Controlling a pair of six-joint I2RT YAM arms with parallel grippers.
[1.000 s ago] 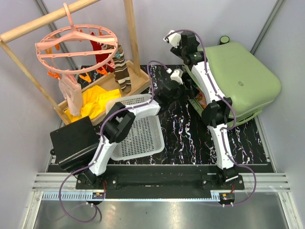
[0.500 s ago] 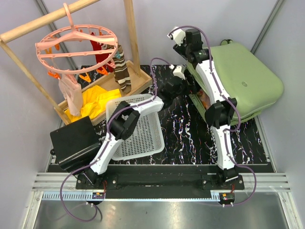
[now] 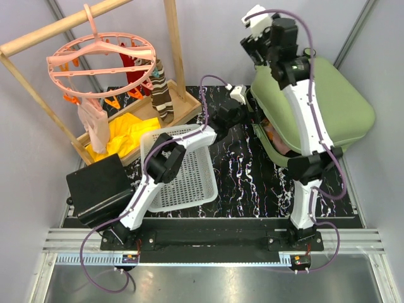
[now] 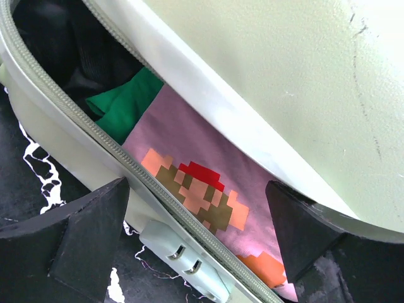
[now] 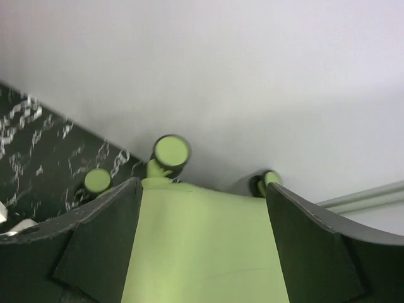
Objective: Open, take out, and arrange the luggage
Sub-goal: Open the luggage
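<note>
The luggage [image 3: 328, 107] is a light-green hard-shell suitcase at the right of the table, its lid tilted up off the lower shell. My left gripper [image 3: 247, 112] is open at the gap on its left side. In the left wrist view the left gripper [image 4: 197, 189] spans the zip rim [image 4: 69, 139] and the lid [image 4: 284, 76]. Inside lie a pink shirt with a pixel figure [image 4: 202, 189], a green cloth [image 4: 123, 104] and dark fabric [image 4: 69, 50]. My right gripper [image 3: 255, 49] is open, raised over the lid's far end. The right gripper [image 5: 202, 189] frames the lid [image 5: 202, 246] and a wheel [image 5: 172, 150].
A white perforated basket [image 3: 183, 173] sits under the left arm, with a black boxy case [image 3: 98, 186] at the near left. A wooden rack with a round pink hanger [image 3: 101, 60], a striped sock [image 3: 163, 95] and yellow cloth [image 3: 123, 136] fills the back left. Walls stand close behind.
My right arm has swung up and back from the lid's left edge to above its far end, and its jaws have widened. The lid stands steeper. The left gripper has reached in to the gap.
</note>
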